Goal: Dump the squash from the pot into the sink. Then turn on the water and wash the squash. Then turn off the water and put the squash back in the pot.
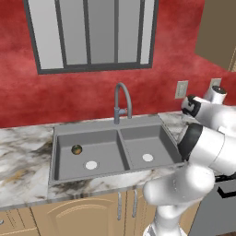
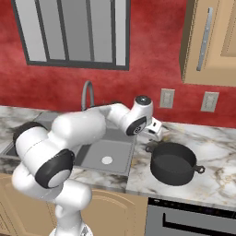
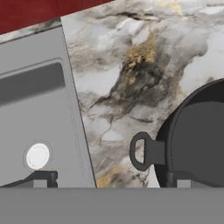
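Observation:
The squash, a small dark green and orange-brown ball, lies in the left basin of the grey sink, up and left of that basin's white drain. The black pot stands upright on the marble counter to the right of the sink, and its inside looks bare. My gripper hovers above the counter just left of the pot's rim. In the hand view the gripper is open wide, nothing between its fingers, with the pot and its loop handle below to the right.
A grey gooseneck faucet rises behind the divider of the sink, no water running. The right basin holds a white drain. Two wall outlets sit behind the pot. An oven front lies below the counter.

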